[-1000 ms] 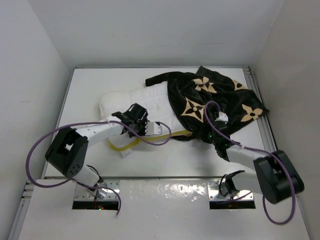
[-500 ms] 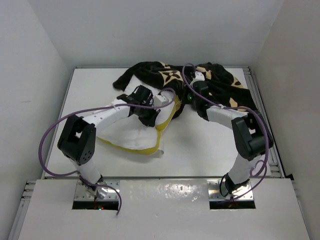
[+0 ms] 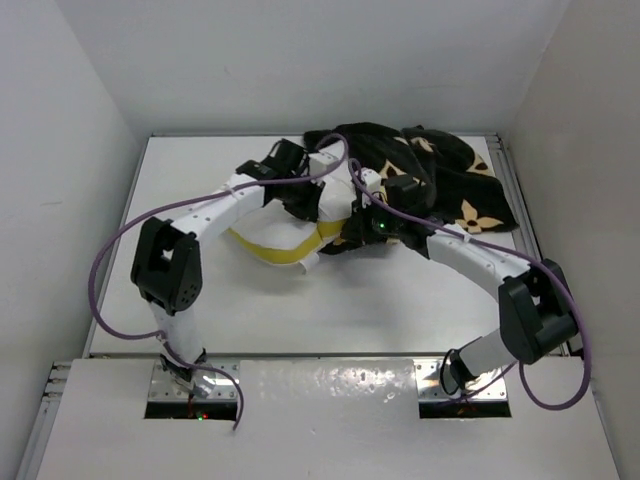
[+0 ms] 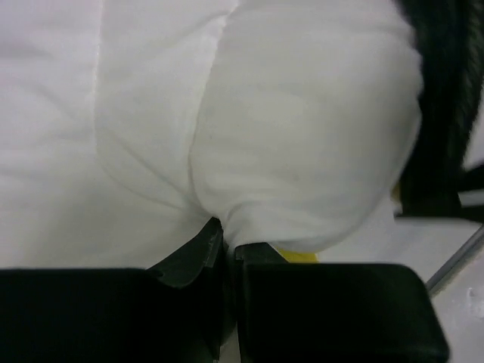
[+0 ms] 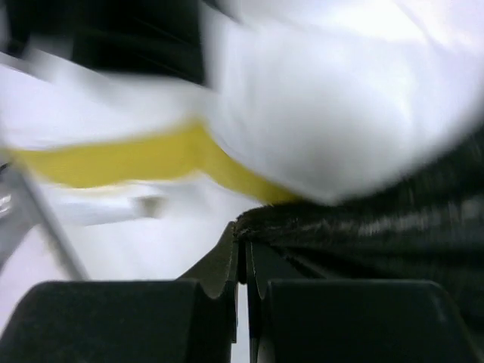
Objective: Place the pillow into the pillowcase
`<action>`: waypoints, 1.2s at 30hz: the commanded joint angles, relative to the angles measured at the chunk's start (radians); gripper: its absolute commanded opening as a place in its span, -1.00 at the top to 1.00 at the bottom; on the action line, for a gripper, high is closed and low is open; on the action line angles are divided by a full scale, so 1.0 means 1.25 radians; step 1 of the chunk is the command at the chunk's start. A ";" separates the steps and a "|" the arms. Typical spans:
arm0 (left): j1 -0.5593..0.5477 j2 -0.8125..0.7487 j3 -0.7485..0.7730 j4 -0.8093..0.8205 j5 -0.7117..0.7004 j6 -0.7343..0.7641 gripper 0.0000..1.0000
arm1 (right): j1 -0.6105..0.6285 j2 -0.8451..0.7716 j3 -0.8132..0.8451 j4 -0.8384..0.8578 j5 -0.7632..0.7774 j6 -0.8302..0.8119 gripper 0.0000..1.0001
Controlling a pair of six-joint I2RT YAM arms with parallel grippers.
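Note:
The white puffy pillow (image 3: pixel 335 205) lies at the back middle of the table, its yellow band (image 3: pixel 280 250) trailing to the front left. My left gripper (image 3: pixel 318 200) is shut on a fold of the pillow (image 4: pixel 302 136); its fingertips (image 4: pixel 208 242) pinch white fabric. The black pillowcase (image 3: pixel 440 175) with tan flowers is bunched at the back right, overlapping the pillow's right end. My right gripper (image 3: pixel 352 232) is shut on the pillowcase's furry black edge (image 5: pixel 378 227), just below the pillow (image 5: pixel 325 98) and its yellow band (image 5: pixel 136 159).
The white table (image 3: pixel 400 300) is walled on the left, back and right. Purple cables loop off both arms over the pillow and the left side. The pillowcase (image 4: pixel 446 91) shows dark at the right of the left wrist view.
Both arms have swung from the table's middle toward the back. The pillow's end went back and right with the left gripper, and the pillowcase has bunched up over it.

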State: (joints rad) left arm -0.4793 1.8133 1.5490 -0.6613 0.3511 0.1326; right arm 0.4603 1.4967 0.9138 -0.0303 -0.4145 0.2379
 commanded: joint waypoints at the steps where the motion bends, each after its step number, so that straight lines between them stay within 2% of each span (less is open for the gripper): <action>1: -0.077 0.044 0.031 0.162 -0.056 0.009 1.00 | 0.064 -0.057 0.024 0.085 -0.316 0.068 1.00; 2: -0.084 0.049 0.026 0.167 -0.065 0.015 1.00 | 0.063 -0.062 0.010 0.129 -0.386 0.103 1.00; 3: -0.094 0.054 0.013 0.180 -0.078 0.015 1.00 | 0.055 -0.077 -0.020 0.160 -0.400 0.146 1.00; 6: -0.067 0.062 0.003 0.200 -0.043 -0.022 1.00 | 0.023 -0.112 -0.105 0.192 -0.311 0.194 1.00; 7: -0.057 0.066 0.008 0.201 -0.026 -0.047 1.00 | 0.012 -0.119 -0.136 0.253 -0.280 0.230 1.00; 8: -0.052 0.070 0.021 0.201 -0.017 -0.056 1.00 | -0.001 -0.119 -0.194 0.307 -0.301 0.267 1.00; 9: -0.050 0.070 0.025 0.201 -0.016 -0.056 1.00 | -0.005 -0.110 -0.217 0.428 -0.322 0.357 1.00; 11: -0.057 0.066 0.036 0.197 -0.023 -0.033 1.00 | 0.027 -0.094 -0.228 0.483 -0.377 0.397 1.00; 12: -0.061 0.067 0.037 0.190 -0.007 -0.019 1.00 | 0.046 -0.094 -0.213 0.401 -0.375 0.377 0.83; 13: -0.061 0.065 0.038 0.182 0.000 0.024 1.00 | 0.045 -0.100 -0.190 0.337 -0.367 0.357 0.33; 14: -0.058 0.061 0.037 0.160 0.003 0.046 1.00 | 0.037 -0.111 -0.189 0.289 -0.314 0.340 -0.30; 16: -0.050 0.038 0.009 0.147 -0.019 0.094 0.89 | -0.001 -0.180 -0.209 0.218 -0.231 0.320 -0.70; 17: -0.036 0.029 0.000 0.141 -0.029 0.111 0.81 | -0.021 -0.206 -0.207 0.195 -0.154 0.297 -0.97; 18: -0.025 0.021 -0.007 0.136 -0.029 0.127 0.71 | -0.028 -0.226 -0.196 0.118 -0.111 0.281 -0.97; 19: -0.017 0.013 -0.010 0.130 -0.021 0.161 0.46 | -0.034 -0.262 -0.177 0.075 -0.077 0.269 -0.97; 21: 0.005 -0.005 0.006 0.090 0.022 0.202 0.26 | -0.058 -0.285 -0.110 -0.011 -0.042 0.270 -0.95; 22: 0.008 -0.021 0.034 0.073 0.036 0.247 0.10 | -0.065 -0.307 -0.074 -0.032 0.007 0.278 -0.84; 24: 0.008 -0.036 0.065 0.019 0.078 0.295 0.03 | -0.099 -0.325 -0.046 -0.079 0.042 0.301 -0.15; 25: 0.004 -0.039 0.109 -0.005 0.096 0.326 -0.01 | -0.109 -0.330 -0.024 -0.097 0.083 0.315 0.70; 26: -0.001 -0.038 0.129 -0.053 0.110 0.334 -0.02 | -0.127 -0.331 -0.017 -0.115 0.097 0.324 0.86; 29: -0.010 -0.031 0.165 -0.119 0.130 0.321 0.01 | -0.139 -0.321 -0.009 -0.244 0.200 0.358 0.57; 30: -0.003 -0.028 0.168 -0.131 0.120 0.291 0.17 | -0.136 -0.321 -0.013 -0.266 0.231 0.378 0.43; 32: 0.073 -0.026 0.167 -0.165 0.157 0.272 0.35 | -0.113 -0.335 -0.045 -0.306 0.304 0.415 -0.21; 33: 0.102 -0.025 0.164 -0.181 0.179 0.308 0.36 | -0.095 -0.343 -0.078 -0.318 0.328 0.434 -0.59; 34: 0.155 -0.027 0.162 -0.230 0.194 0.359 0.28 | -0.061 -0.353 -0.100 -0.331 0.425 0.473 -0.97; 35: 0.166 -0.033 0.153 -0.248 0.165 0.431 0.16 | -0.049 -0.369 -0.121 -0.351 0.465 0.495 -0.98; 36: 0.170 -0.065 0.087 -0.253 0.115 0.577 -0.07 | -0.044 -0.376 -0.161 -0.363 0.493 0.516 -0.98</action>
State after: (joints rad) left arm -0.3618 1.7855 1.7313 -0.8467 0.5301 0.5816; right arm 0.3641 1.0653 0.7891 -0.3462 -0.0219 0.7662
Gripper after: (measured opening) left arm 0.496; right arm 0.979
